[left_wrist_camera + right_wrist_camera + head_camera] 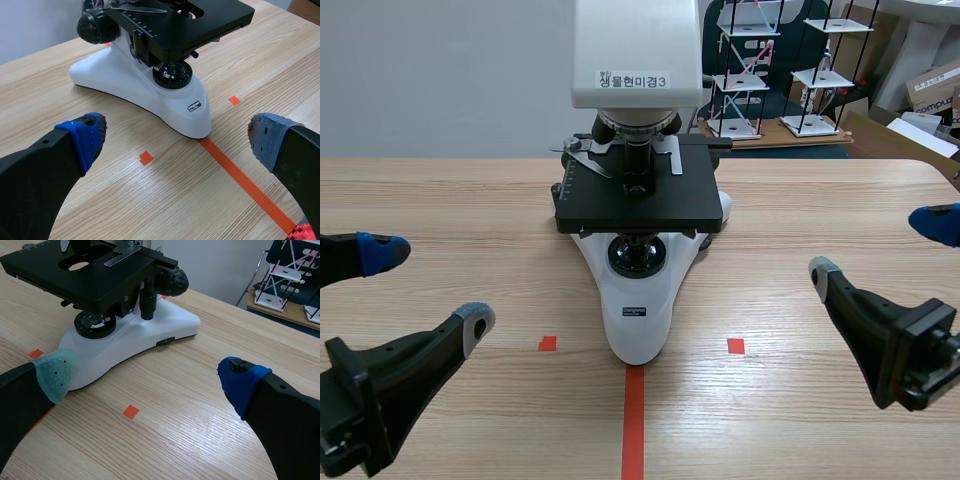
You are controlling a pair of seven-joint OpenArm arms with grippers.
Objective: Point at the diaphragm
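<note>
Microscope (638, 205) is parked center frame on the worktop (440, 200); left gripper (430, 285) and right gripper (875, 245) are held low, jaws spread wide.

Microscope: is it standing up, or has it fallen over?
Standing upright. The white-and-black microscope rests flat on its white base on the wooden table, its black stage level.
</note>
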